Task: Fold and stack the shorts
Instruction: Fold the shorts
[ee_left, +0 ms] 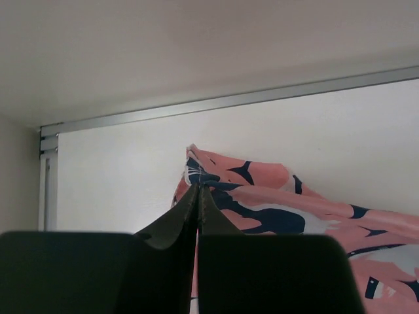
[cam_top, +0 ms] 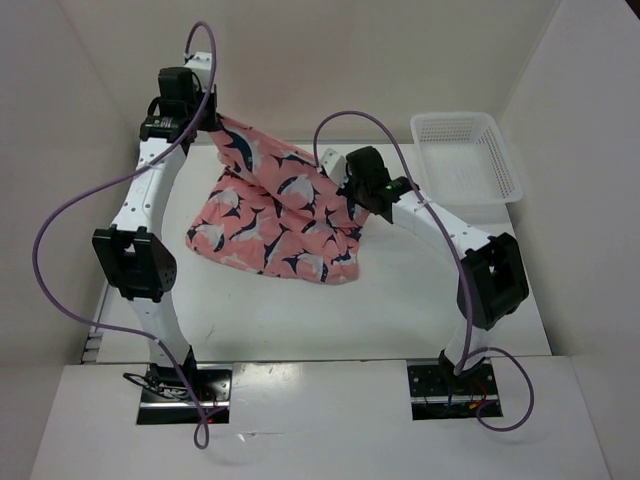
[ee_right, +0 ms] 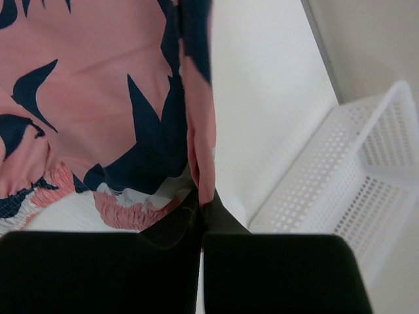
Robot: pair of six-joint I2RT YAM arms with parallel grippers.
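Left gripper [ee_left: 198, 189], right gripper [ee_right: 200, 200] each clamped on shorts [cam_top: 275, 220], left of basket [cam_top: 500, 172]; keep pull even (middle sags), lay flat on bench [cam_top: 400, 295].

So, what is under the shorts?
The left gripper and right gripper hold the shorts up; under the raised part only white table shows. Their lower end rests on the table, covering whatever lies beneath.
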